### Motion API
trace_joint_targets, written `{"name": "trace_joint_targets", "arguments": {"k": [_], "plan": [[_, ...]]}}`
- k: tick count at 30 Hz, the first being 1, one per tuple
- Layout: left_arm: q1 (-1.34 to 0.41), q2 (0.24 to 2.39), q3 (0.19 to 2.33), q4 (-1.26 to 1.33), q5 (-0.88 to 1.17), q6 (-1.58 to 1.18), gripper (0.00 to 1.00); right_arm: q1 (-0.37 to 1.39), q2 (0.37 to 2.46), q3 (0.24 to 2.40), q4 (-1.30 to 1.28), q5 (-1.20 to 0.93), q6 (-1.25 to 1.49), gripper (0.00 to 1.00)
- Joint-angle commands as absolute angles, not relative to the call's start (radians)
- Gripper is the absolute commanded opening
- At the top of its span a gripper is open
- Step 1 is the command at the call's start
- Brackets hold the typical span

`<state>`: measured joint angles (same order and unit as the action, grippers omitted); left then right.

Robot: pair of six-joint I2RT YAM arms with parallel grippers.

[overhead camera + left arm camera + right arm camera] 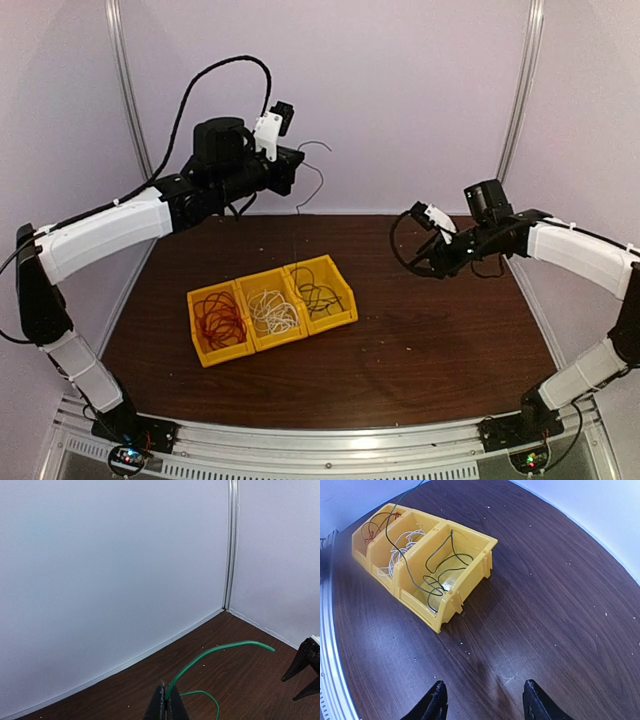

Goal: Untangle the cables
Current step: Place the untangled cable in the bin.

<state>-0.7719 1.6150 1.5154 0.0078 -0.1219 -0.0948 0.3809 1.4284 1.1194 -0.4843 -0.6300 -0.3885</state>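
Observation:
My left gripper (297,163) is raised near the back wall, shut on a thin green cable (215,652); its jaws (166,694) pinch the strand. In the top view the cable (321,180) looks dark, loops beside the gripper and hangs down toward the yellow bins (262,342). The three joined bins hold red cables (220,318), white cables (273,311) and dark cable loops (318,296). In the right wrist view the dark strand (395,540) rises from the right bin (475,536) across the white cables (407,542). My right gripper (420,262) is open and empty above the table (483,686).
The brown table (420,340) is bounded by white walls at the back and sides, with a metal rail (330,445) along the near edge. My right gripper's fingers (305,667) show at the edge of the left wrist view.

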Motion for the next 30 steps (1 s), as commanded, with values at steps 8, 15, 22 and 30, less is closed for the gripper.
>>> {"name": "trace_joint_targets", "arguments": {"k": [8,15,22,30], "plan": [[-0.711,1.790,1.624,0.137,0.039,-0.064,0.00,0.285,1.131,0.808,-0.284,-0.659,-0.398,0.60],[-0.707,1.804,1.508,0.137,0.076,-0.076,0.00,0.270,1.147,0.797,-0.286,-0.689,-0.414,0.60],[-0.707,1.805,1.448,0.030,0.127,-0.094,0.00,0.270,1.160,0.793,-0.290,-0.694,-0.432,0.61],[-0.707,1.795,1.413,-0.181,0.221,-0.120,0.00,0.270,1.171,0.792,-0.295,-0.692,-0.451,0.61]]}}
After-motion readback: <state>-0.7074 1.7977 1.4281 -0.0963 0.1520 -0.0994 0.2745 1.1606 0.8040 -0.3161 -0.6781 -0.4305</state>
